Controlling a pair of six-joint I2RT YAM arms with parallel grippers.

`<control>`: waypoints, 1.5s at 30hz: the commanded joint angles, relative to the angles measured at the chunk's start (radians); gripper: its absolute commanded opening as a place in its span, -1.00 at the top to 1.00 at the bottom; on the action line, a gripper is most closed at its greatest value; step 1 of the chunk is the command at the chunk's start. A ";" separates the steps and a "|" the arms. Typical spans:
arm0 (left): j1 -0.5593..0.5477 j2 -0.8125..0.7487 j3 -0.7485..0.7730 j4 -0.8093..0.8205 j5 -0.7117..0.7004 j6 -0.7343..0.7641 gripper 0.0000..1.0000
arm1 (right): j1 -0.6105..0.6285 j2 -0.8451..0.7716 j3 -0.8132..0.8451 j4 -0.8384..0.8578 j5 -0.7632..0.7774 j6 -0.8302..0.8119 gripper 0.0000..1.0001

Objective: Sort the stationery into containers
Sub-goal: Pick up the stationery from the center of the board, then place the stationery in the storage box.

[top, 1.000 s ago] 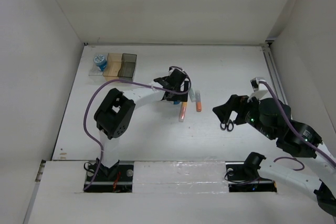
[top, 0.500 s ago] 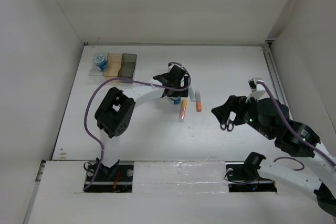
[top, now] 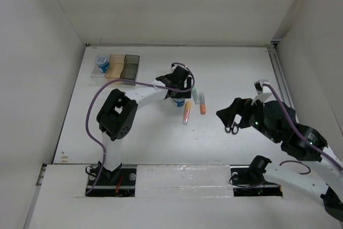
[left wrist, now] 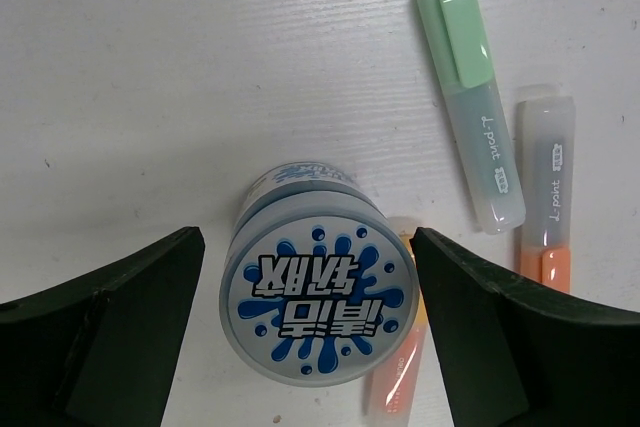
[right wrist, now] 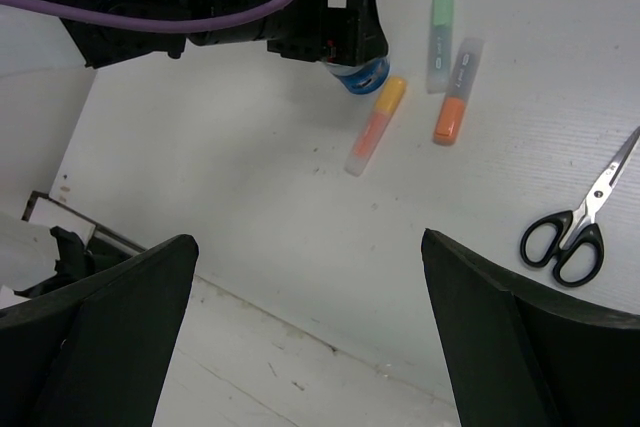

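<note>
On the white table, the left gripper hangs directly over a blue-and-white roll. Its fingers are spread either side of the roll and not pinching it, a stance suited to a top-down pick. The right gripper, fingers wide and empty, hovers near the scissors. The three joined bins sit far left, with a second roll in the clear one. The roll between the fingers stands on end, axis vertical, label up. The scissors lie flat and closed, tips angled far-right. The green highlighter, grey-and-orange highlighter and yellow-orange highlighter lie flat, nearly parallel, their long axes running near-to-far.
</note>
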 commanded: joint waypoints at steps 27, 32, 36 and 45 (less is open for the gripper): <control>0.043 -0.083 0.166 -0.187 -0.082 -0.010 1.00 | 0.008 -0.026 -0.007 0.055 -0.008 0.014 -1.00; 0.191 -0.121 0.350 -0.272 -0.034 -0.010 1.00 | 0.008 -0.026 -0.016 0.065 -0.017 0.014 -1.00; 0.358 -0.087 0.536 -0.363 0.004 -0.023 1.00 | 0.008 -0.017 -0.025 0.084 -0.026 0.014 -1.00; 0.787 -0.066 0.561 -0.355 0.075 -0.078 1.00 | 0.008 0.032 -0.037 0.153 -0.045 -0.017 -1.00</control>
